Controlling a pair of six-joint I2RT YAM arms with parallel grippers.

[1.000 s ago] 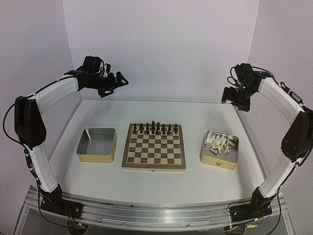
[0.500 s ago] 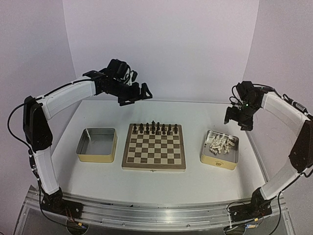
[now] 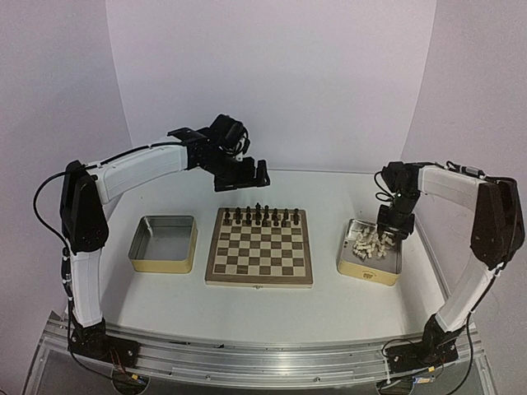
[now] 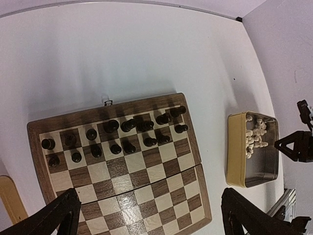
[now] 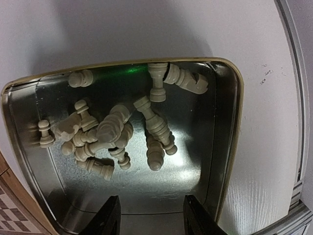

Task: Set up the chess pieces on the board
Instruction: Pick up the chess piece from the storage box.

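Several cream-white chess pieces [image 5: 117, 128] lie jumbled in the metal tin [image 5: 230, 122] right of the board [image 3: 259, 262]. They also show as a small heap [image 3: 370, 242] from above and at the far right [image 4: 254, 139] of the left wrist view. My right gripper [image 5: 152, 216] hangs just above the pieces in the tin, jaws partly apart and holding nothing; from above, the right gripper [image 3: 394, 227] is over the tin's far edge. My left gripper [image 3: 247, 174] hovers high behind the board [image 4: 127, 196], wide open and empty.
Dark chess pieces [image 3: 259, 216] fill the board's two far rows, the dark pieces [image 4: 117, 134] standing upright. An empty tin [image 3: 162, 262] sits left of the board. The white side wall stands close to the right tin [image 3: 366, 271].
My left arm swung right and forward to hang behind the board. My right arm dropped from high at the back down onto the tin of pieces, and its jaws narrowed.
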